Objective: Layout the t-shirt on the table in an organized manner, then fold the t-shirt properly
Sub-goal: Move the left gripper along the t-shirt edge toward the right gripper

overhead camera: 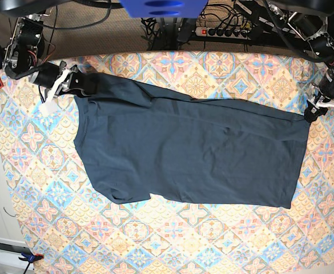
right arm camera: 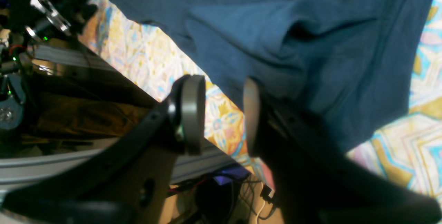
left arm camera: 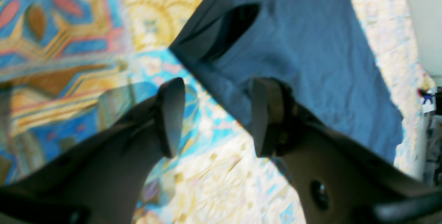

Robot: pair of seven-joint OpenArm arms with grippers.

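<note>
Both wrist views are soft and blurred, so fine detail in the cloth is hard to read. From the left wrist view my left tool stands with its jaws well apart; one finger hangs over the patterned tabletop, the other sits against the edge of the t-shirt, and I cannot tell whether it touches the fabric or only overlaps it. A dark oval fold or opening shows near the shirt's corner there, too blurred to name.

From the right wrist view my right tool is also spread open, holding nothing. One finger covers part of the t-shirt, hiding what lies under it; the other is over the tabletop's edge, with cables and frame below.

In the base view the t-shirt lies spread flat across the middle of the tabletop, lengthwise from side to side. My right tool sits at its upper corner on the picture's left, my left tool at the upper corner on the picture's right; both are too small there to judge.
</note>
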